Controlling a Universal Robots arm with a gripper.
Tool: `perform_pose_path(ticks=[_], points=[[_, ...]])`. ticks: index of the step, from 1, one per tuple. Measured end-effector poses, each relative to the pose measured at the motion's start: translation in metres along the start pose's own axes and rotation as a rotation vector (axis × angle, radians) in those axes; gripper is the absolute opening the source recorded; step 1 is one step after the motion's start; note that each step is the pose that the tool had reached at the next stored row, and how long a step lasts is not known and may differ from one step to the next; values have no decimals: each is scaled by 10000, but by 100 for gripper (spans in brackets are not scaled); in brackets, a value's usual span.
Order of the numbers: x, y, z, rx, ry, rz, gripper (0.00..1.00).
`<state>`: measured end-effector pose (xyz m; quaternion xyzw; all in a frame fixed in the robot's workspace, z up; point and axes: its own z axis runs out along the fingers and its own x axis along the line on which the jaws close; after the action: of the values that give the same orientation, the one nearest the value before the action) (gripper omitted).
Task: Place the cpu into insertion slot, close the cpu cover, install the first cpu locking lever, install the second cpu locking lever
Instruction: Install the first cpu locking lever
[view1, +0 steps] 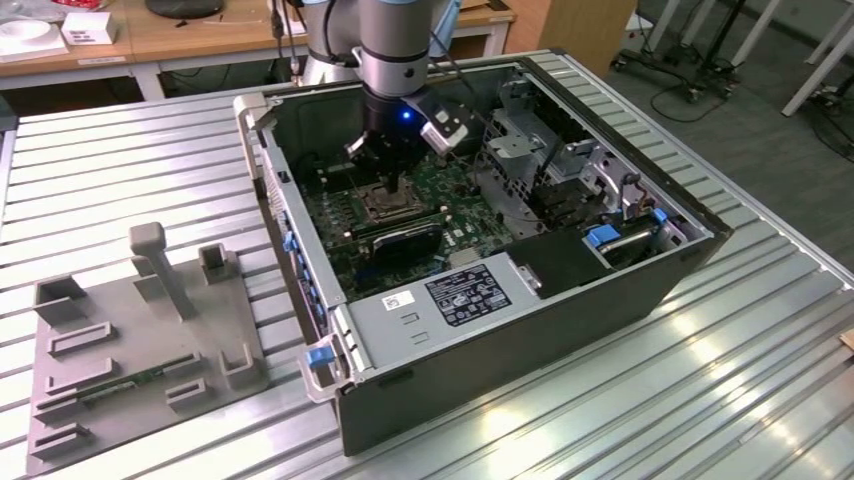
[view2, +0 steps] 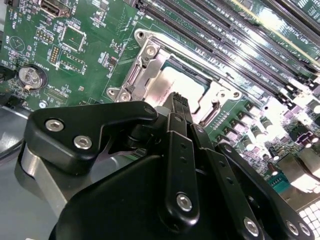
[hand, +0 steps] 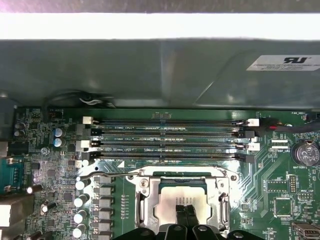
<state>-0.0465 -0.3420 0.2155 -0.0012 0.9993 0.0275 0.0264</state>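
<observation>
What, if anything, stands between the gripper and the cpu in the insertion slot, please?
Nothing visible does: the gripper hangs over the cpu, whose grey face lies bare in the window of the cpu cover.

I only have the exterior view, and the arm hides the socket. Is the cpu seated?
Observer: Yes. In the first wrist view the cpu lies flat inside the insertion slot.
Operator: And the cover?
Observer: The cpu cover looks folded down, framing the chip.
Operator: Gripper?
Observer: The gripper has its fingers shut, tips over the chip's face; whether they touch it I cannot tell.
</observation>
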Motion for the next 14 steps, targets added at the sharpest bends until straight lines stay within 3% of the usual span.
perform_pose_path(ticks=[14], points=[[-7,7,-136,0,0,0,11]])
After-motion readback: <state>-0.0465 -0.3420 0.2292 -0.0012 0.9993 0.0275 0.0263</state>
